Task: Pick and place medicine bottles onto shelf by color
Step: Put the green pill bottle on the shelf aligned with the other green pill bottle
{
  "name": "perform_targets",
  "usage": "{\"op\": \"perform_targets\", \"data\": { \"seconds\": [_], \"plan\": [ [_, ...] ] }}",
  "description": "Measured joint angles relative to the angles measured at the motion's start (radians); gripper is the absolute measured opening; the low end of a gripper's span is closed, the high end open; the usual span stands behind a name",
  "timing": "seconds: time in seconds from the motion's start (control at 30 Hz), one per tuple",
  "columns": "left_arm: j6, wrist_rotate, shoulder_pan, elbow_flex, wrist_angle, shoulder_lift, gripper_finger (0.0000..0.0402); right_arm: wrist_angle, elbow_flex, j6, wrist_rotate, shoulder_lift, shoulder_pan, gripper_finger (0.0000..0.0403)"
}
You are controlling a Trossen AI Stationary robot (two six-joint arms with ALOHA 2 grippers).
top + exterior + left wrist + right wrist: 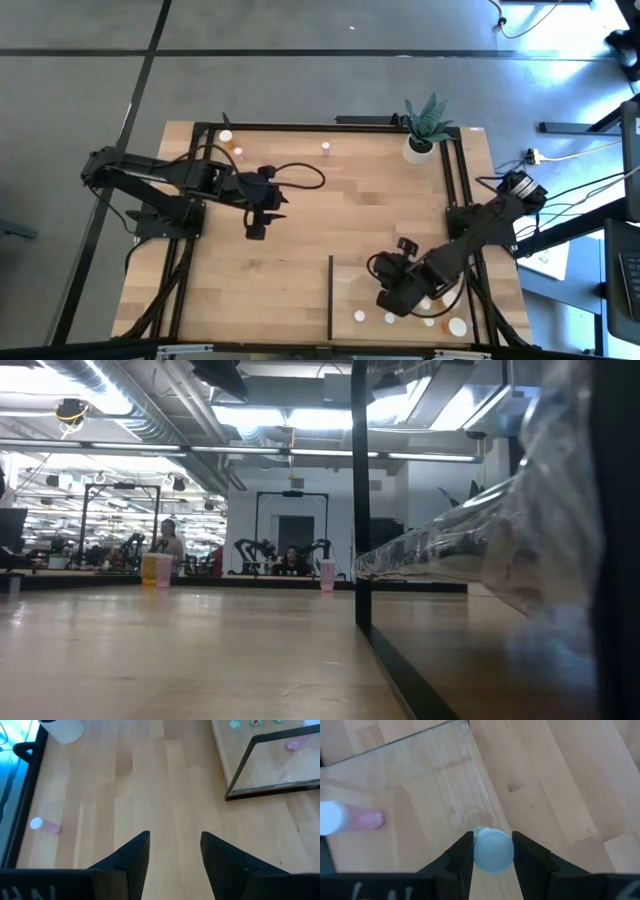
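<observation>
Seen from above, the plank desk (300,230) carries the shelf (345,285) at its near right corner, where the right gripper (392,300) is closed on a white-capped bottle over the shelf, with more bottles (359,316) standing just beside it; the left gripper (256,231) hangs half open and empty over the desk's left middle, and three bottles (226,136) are left along the far edge, with a potted plant (420,130) in the far right corner. From desk level, three bottles (155,568) are seen at the far edge and the shelf's dark upright edge (361,500) rises on the right, with people seated in the room behind. In the left wrist view the parted fingers (131,857) hold nothing above bare wood, with a pink bottle (44,825) standing near the desk's edge, and in the right wrist view the fingers (460,857) are clamped on the held bottle's white cap (493,850) above the shelf, with another pink bottle (350,819) standing upright nearby.
</observation>
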Motion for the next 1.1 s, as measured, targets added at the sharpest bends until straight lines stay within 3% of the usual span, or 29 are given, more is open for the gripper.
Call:
{"op": "perform_targets", "data": {
  "seconds": [1.1],
  "plan": [
    [0.002, -0.001, 0.001, 0.000, 0.007, 0.012, 0.0169, -0.004, 0.001, 0.045, -0.049, 0.068, 0.006, 0.0123]
  ]
}}
